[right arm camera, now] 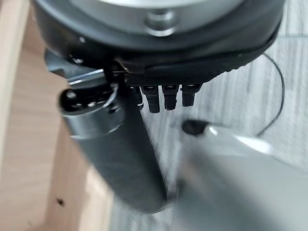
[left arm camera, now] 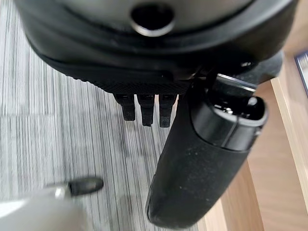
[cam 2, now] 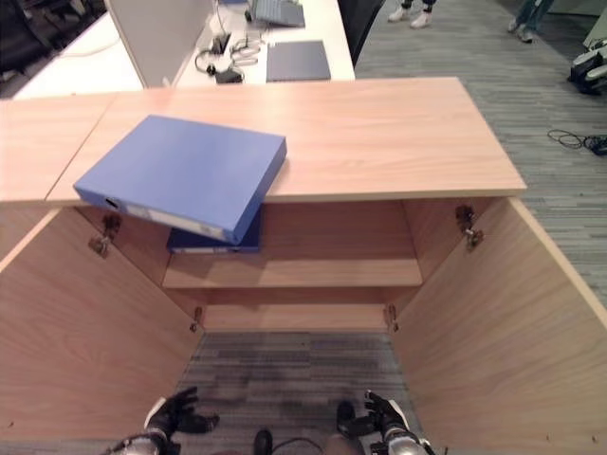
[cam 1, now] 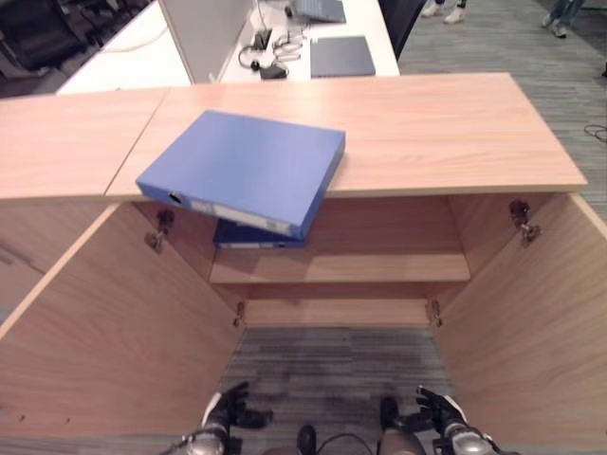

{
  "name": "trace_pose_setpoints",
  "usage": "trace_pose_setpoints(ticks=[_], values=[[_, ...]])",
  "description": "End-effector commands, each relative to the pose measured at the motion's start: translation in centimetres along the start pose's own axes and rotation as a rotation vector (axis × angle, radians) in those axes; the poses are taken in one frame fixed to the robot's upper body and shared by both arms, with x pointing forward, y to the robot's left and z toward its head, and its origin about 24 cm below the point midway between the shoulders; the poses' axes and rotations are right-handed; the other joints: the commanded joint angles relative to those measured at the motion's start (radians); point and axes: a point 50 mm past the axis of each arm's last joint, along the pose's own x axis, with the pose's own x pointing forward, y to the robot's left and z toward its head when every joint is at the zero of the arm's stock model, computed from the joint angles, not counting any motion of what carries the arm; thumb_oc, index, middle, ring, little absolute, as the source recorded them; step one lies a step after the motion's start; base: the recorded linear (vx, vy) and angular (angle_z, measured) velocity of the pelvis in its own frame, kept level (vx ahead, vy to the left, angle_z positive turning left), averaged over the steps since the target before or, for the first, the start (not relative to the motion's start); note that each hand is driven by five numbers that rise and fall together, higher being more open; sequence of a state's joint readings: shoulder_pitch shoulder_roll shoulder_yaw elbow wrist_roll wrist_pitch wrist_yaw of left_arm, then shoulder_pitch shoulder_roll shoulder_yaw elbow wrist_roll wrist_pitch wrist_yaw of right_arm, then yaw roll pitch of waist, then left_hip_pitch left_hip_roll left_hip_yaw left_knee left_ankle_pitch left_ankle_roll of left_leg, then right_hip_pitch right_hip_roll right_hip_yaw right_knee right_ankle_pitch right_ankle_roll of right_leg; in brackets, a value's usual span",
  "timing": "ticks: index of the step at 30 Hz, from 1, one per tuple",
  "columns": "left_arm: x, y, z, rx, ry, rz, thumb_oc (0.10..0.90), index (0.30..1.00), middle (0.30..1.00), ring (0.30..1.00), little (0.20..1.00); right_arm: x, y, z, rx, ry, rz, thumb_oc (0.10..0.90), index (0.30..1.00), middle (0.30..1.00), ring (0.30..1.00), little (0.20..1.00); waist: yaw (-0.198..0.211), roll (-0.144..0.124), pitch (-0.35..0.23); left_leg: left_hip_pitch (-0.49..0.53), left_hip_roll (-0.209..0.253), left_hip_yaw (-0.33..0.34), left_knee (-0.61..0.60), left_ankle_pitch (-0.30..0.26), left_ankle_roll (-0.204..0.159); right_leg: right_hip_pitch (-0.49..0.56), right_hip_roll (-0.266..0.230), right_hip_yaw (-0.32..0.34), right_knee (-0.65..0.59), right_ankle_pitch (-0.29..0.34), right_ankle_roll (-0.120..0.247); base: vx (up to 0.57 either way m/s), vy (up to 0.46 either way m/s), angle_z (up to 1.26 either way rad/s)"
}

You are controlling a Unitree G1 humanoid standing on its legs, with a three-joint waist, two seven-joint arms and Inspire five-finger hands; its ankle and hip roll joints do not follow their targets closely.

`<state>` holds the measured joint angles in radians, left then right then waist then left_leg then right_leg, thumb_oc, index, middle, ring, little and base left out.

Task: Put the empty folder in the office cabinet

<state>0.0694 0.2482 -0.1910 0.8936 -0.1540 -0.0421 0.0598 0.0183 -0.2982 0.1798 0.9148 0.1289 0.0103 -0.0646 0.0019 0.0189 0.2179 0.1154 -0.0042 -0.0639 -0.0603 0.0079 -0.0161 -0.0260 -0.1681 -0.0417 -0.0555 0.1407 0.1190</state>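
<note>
**Blue folder waits on the cabinet top, not yet grasped**

The blue folder [cam 1: 245,169] lies flat on the wooden cabinet top [cam 1: 427,133], one corner jutting past the front edge. Both cabinet doors [cam 1: 104,322] stand open. A second folder [cam 1: 256,237] rests on the inner shelf [cam 1: 360,267]. The left hand [cam 1: 228,409] and right hand [cam 1: 438,409] hang low near the grey carpet [cam 1: 332,365], fingers relaxed, holding nothing. The reach seems not yet begun; next, a hand must rise to the overhanging corner. Behind, a white desk [cam 1: 360,19] carries a laptop [cam 1: 318,9] and cables.
</note>
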Motion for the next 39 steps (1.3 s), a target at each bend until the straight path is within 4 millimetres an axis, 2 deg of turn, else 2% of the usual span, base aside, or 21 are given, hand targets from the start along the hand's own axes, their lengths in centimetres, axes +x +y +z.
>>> trace_pose_setpoints(ticks=[1,9,10,12,13,16,19,23,25,26,27,28,32,33,36,38,39], values=[[0.5,1.3,3.8,0.014,-0.152,0.025,0.800,0.900,0.900,0.900,0.900,0.2,-2.5,2.7,0.001,-0.119,-0.061,0.800,0.900,0.900,0.900,0.900,0.001,0.000,-0.027,-0.014,0.052,0.029,0.062,-0.095,-0.052,0.048,-0.047,-0.016,0.099,-0.162,0.054,0.05,-0.100,0.14],[0.7,0.4,4.0,0.006,-0.148,0.001,0.800,0.900,0.900,0.900,0.900,0.0,-3.1,1.5,0.008,-0.077,-0.082,0.800,0.900,0.900,0.900,0.900,-0.006,0.002,-0.024,-0.023,0.087,0.023,0.057,-0.054,-0.103,0.132,-0.032,-0.067,0.026,-0.175,0.035,0.01,-0.103,0.20],[0.8,0.1,4.5,0.008,-0.161,-0.009,0.800,0.900,0.900,0.900,0.900,0.0,-3.4,1.1,0.017,-0.062,-0.097,0.800,0.900,0.900,0.900,0.900,-0.016,-0.008,-0.017,-0.054,0.100,0.076,0.083,-0.030,-0.116,0.150,-0.037,-0.100,0.010,-0.176,0.032,-0.06,-0.085,0.36],[0.8,-0.1,4.8,0.003,-0.173,-0.015,0.800,0.900,0.900,0.900,0.900,-0.1,-3.7,0.7,0.019,-0.045,-0.103,0.800,0.900,0.900,0.900,0.900,-0.023,-0.017,-0.012,-0.088,0.112,0.151,0.116,-0.016,-0.111,0.161,-0.042,-0.122,0.002,-0.176,0.030,-0.07,-0.054,0.71],[0.7,-0.1,4.8,0.001,-0.174,-0.019,0.800,0.900,0.900,0.900,0.900,-0.1,-3.7,0.5,0.016,-0.035,-0.102,0.800,0.900,0.900,0.900,0.900,-0.022,-0.016,-0.015,-0.085,0.114,0.167,0.105,-0.017,-0.105,0.164,-0.034,-0.124,0.002,-0.177,0.027,-0.03,-0.055,0.78],[0.5,-0.1,4.7,0.009,-0.182,-0.019,0.800,0.900,0.900,0.900,0.900,-0.1,-3.5,-0.2,0.000,-0.007,-0.098,0.800,0.900,0.900,0.900,0.900,-0.019,-0.012,-0.030,-0.047,0.118,0.174,0.059,-0.019,-0.096,0.179,-0.016,-0.125,0.000,-0.180,0.023,0.03,-0.046,0.17],[0.0,0.9,6.5,-0.001,-0.275,0.013,0.800,0.900,0.900,0.900,0.900,-0.1,-3.3,0.0,0.002,-0.015,-0.096,0.800,0.900,0.900,0.900,0.900,-0.002,-0.023,-0.034,-0.025,0.130,0.171,0.063,-0.024,-0.096,0.190,-0.011,-0.126,-0.005,-0.182,0.021,0.00,-0.020,-0.03],[-0.6,2.0,7.5,-0.032,-0.344,0.075,0.800,0.900,0.900,0.900,0.900,0.0,-2.8,0.3,-0.006,-0.028,-0.085,0.800,0.900,0.900,0.900,0.900,0.023,-0.034,-0.033,-0.010,0.135,0.167,0.051,-0.027,-0.096,0.188,-0.004,-0.126,-0.008,-0.179,0.024,-0.02,-0.031,-0.05],[-1.3,2.7,8.5,-0.118,-0.413,0.143,0.800,0.900,0.900,0.900,0.900,-0.1,-2.5,0.4,0.006,-0.041,-0.086,0.800,0.900,0.900,0.900,0.900,0.040,-0.043,-0.037,0.008,0.137,0.169,0.029,-0.023,-0.096,0.194,0.001,-0.136,-0.014,-0.177,0.027,0.00,-0.062,-0.06],[-2.2,3.2,10.3,-0.155,-0.512,0.229,0.800,0.900,0.900,0.900,0.900,-0.1,-2.2,0.7,0.021,-0.063,-0.096,0.800,0.900,0.900,0.900,0.900,0.051,-0.052,-0.040,0.017,0.141,0.168,0.012,-0.018,-0.098,0.197,0.006,-0.143,-0.016,-0.178,0.030,0.02,-0.071,-0.01],[-2.6,3.5,10.9,-0.125,-0.551,0.265,0.800,0.900,0.900,0.900,0.900,-0.1,-2.0,0.8,0.025,-0.073,-0.100,0.800,0.900,0.900,0.900,0.900,0.054,-0.056,-0.041,0.021,0.143,0.167,0.006,-0.017,-0.099,0.200,0.008,-0.145,-0.017,-0.180,0.031,0.03,-0.083,0.01],[-3.7,4.4,12.8,-0.050,-0.656,0.388,0.800,0.900,0.900,0.900,0.900,-0.2,-1.9,1.0,0.022,-0.100,-0.122,0.800,0.900,0.900,0.900,0.900,0.061,-0.063,-0.040,0.023,0.146,0.161,0.003,-0.015,-0.100,0.203,0.012,-0.147,-0.019,-0.182,0.033,0.02,-0.049,0.02],[-4.8,5.6,13.8,0.007,-0.727,0.531,0.800,0.900,0.900,0.900,0.900,-0.4,-1.7,0.8,0.014,-0.114,-0.132,0.800,0.900,0.900,0.900,0.900,0.063,-0.067,-0.038,0.031,0.148,0.162,-0.005,-0.015,-0.102,0.208,0.013,-0.148,-0.021,-0.185,0.036,0.01,-0.010,0.00],[-5.8,7.2,14.7,0.114,-0.777,0.683,0.800,0.900,0.900,0.900,0.900,-0.4,-1.6,0.4,0.006,-0.110,-0.132,0.800,0.900,0.900,0.900,0.900,0.063,-0.066,-0.039,0.035,0.148,0.160,-0.007,-0.017,-0.104,0.213,0.015,-0.148,-0.023,-0.186,0.038,0.00,0.000,0.00],[-7.7,9.9,16.3,0.281,-0.863,0.928,0.800,0.900,0.900,0.900,0.900,-0.5,-1.3,-0.2,0.021,-0.093,-0.129,0.800,0.900,0.900,0.900,0.900,0.062,-0.060,-0.044,0.039,0.148,0.151,-0.012,-0.021,-0.108,0.218,0.014,-0.143,-0.025,-0.189,0.042,0.03,-0.003,0.00],[-7.8,9.9,16.3,0.284,-0.863,0.933,0.800,0.900,0.900,0.900,0.900,-0.5,-1.2,-0.1,0.022,-0.094,-0.126,0.800,0.900,0.900,0.900,0.900,0.061,-0.063,-0.044,0.038,0.148,0.150,-0.012,-0.021,-0.108,0.218,0.014,-0.144,-0.025,-0.189,0.042,0.03,0.002,0.03],[-9.1,11.9,17.9,0.396,-0.912,1.085,0.800,0.900,0.900,0.900,0.900,-0.5,-1.3,-0.5,0.038,-0.080,-0.125,0.800,0.900,0.900,0.900,0.900,0.057,-0.055,-0.047,0.040,0.142,0.140,-0.015,-0.023,-0.109,0.218,0.011,-0.137,-0.023,-0.189,0.043,0.08,0.011,0.03]])
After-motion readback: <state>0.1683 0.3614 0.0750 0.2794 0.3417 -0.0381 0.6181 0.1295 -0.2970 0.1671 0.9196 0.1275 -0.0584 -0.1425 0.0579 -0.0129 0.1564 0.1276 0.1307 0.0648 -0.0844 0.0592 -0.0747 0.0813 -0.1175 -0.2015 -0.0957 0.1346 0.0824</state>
